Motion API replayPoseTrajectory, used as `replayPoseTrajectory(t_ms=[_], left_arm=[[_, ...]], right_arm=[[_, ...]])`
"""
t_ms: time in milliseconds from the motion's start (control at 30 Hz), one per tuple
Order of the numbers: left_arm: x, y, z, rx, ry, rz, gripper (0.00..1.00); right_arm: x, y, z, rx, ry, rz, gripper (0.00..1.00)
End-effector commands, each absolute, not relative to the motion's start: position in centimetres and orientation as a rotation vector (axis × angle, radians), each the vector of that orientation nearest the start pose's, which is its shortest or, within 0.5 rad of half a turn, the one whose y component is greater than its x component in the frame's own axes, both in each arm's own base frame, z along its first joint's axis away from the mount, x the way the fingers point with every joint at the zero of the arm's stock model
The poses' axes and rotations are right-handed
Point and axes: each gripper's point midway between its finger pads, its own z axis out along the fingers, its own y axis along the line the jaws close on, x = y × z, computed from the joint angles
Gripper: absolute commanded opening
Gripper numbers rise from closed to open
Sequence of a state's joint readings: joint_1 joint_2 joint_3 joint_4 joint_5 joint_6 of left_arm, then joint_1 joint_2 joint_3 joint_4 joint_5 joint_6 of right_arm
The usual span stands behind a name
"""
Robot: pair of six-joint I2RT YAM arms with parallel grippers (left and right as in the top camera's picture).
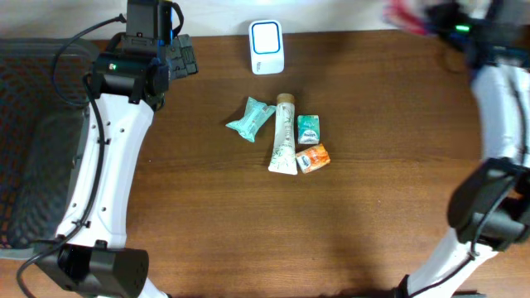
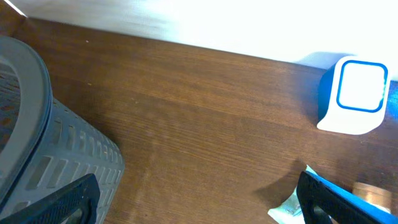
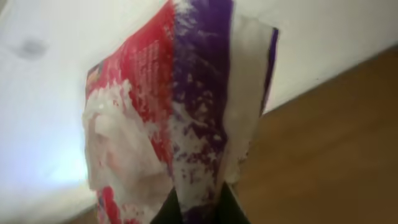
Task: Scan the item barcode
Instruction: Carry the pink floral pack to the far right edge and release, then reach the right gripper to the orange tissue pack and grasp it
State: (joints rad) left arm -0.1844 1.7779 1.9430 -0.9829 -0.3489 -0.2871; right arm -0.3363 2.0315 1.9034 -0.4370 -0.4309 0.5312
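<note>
Far corner, right end effector [image 3: 196, 210] gripping packet [image 3: 177, 106]

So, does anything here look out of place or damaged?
Nothing looks spilled or broken. One thing stands out: the right claw pinches a red and purple packet by one edge, and the packet looks crumpled. It is held off to the right of the scanner, not in front of it.

Brown wooden table [image 1: 381, 199], white backdrop [image 2: 186, 18]
</note>
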Motion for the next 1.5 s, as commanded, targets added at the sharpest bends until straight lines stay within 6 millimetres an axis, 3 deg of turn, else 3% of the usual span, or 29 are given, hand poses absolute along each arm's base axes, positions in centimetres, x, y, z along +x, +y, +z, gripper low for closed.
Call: replayPoseTrajectory(t_ms=[0, 67, 133, 200, 267, 300, 333, 367, 433, 567, 600, 633, 667, 767, 800, 833, 867, 900, 967, 1067, 1133, 1167, 1200, 1267, 1367, 1467], left_arm=[[47.1, -2.5, 30.2, -0.276, 2.311, 0.198, 0.99], [47.1, -2.5, 30.2, -0.276, 2.311, 0.198, 0.99], [47.1, -2.5, 30.2, -0.276, 2.311, 0.197, 0.99], [47.1, -2.5, 30.2, -0.276, 2.311, 0.197, 0.99], [47.1, -2.5, 30.2, -0.277, 2.311, 0.198, 0.99], [47.1, -2.5, 30.2, -0.276, 2.311, 0.198, 0.99], [47.1, -2.5, 30.2, -0.276, 2.311, 0.198, 0.99], [47.1, -2.5, 30.2, -0.276, 2.311, 0.198, 0.99], [47.1, -2.5, 30.2, -0.276, 2.311, 0.198, 0.99], [47.1, -2.5, 30.2, -0.276, 2.311, 0.197, 0.99], [47.1, -2.5, 30.2, -0.276, 2.311, 0.197, 0.99], [47.1, -2.5, 30.2, -0.276, 2.311, 0.198, 0.99], [47.1, -2.5, 30.2, -0.276, 2.311, 0.198, 0.99], [47.1, -2.5, 30.2, -0.276, 2.311, 0.198, 0.99], [47.1, -2.5, 30.2, -0.276, 2.311, 0.198, 0.99], [47.1, -2.5, 30.2, -0.276, 2.311, 0.198, 0.99], [47.1, -2.5, 30.2, -0.276, 2.311, 0.197, 0.99], [47.1, -2.5, 30.2, -0.276, 2.311, 0.198, 0.99], [47.1, -2.5, 30.2, -0.276, 2.311, 0.198, 0.99], [47.1, -2.5, 30.2, -0.276, 2.311, 0.198, 0.99], [47.1, -2.5, 30.2, -0.276, 2.311, 0.198, 0.99], [47.1, -2.5, 30.2, -0.276, 2.311, 0.198, 0.99], [47.1, -2.5, 30.2, -0.276, 2.311, 0.198, 0.99], [47.1, -2.5, 30.2, -0.276, 2.311, 0.198, 0.99], [47.1, -2.5, 30.2, -0.277, 2.311, 0.198, 0.99], [47.1, -2.5, 30.2, -0.276, 2.311, 0.198, 0.99]], right_arm=[[50.0, -23.3, 19.3, 1.187, 2.074, 0.555, 0.04], [44.0, -30.2, 15.8, 1.467, 2.033, 0.475, 0.04], [39.5, -34.4, 13.5, 1.633, 1.981, 0.376, 0.04], [37.2, -37.2, 12.1, 1.695, 1.922, 0.317, 0.05], [37.0, -38.0, 11.1, 1.683, 1.895, 0.304, 0.09], [37.7, -37.7, 10.6, 1.661, 1.893, 0.306, 0.16], [38.9, -36.8, 10.1, 1.619, 1.906, 0.311, 0.52], [40.0, -35.6, 10.0, 1.587, 1.932, 0.327, 0.76], [41.9, -33.2, 11.9, 1.4, 2.001, 0.444, 0.76], [40.8, -30.1, 20.0, 1.201, 2.01, 0.438, 0.75], [40.6, -28.9, 21.3, 1.137, 2.036, 0.428, 0.66], [40.5, -26.2, 22.4, 1.03, 2.1, 0.459, 0.55], [40.8, -23.0, 22.5, 0.918, 2.178, 0.525, 0.54], [41.2, -13.1, 19.4, 0.712, 2.443, 0.697, 0.55], [41.2, -8.5, 17.5, 0.643, 2.549, 0.766, 0.56], [41.2, -5.7, 16.2, 0.591, 2.611, 0.803, 0.66], [41.0, -3.1, 15.0, 0.534, 2.662, 0.833, 0.7], [40.8, 0.8, 13.1, 0.42, 2.72, 0.857, 0.7], [41.5, 5.4, 9.7, 0.201, 2.767, 0.699, 0.58], [42.7, 8.9, 8.1, 0.024, 2.732, 0.516, 0.5], [43.6, 12.2, 7.3, -0.089, 2.676, 0.52, 0.27], [43.2, 14.0, 6.0, -0.13, 2.703, 0.531, 0.14], [42.5, 15.0, 4.9, -0.159, 2.735, 0.538, 0.07], [41.4, 16.2, 2.9, -0.194, 2.797, 0.54, 0.04], [39.9, 16.6, 1.5, -0.212, 2.87, 0.52, 0.04], [39.5, 14.1, 0.6, -0.18, 2.92, 0.317, 0.04]])
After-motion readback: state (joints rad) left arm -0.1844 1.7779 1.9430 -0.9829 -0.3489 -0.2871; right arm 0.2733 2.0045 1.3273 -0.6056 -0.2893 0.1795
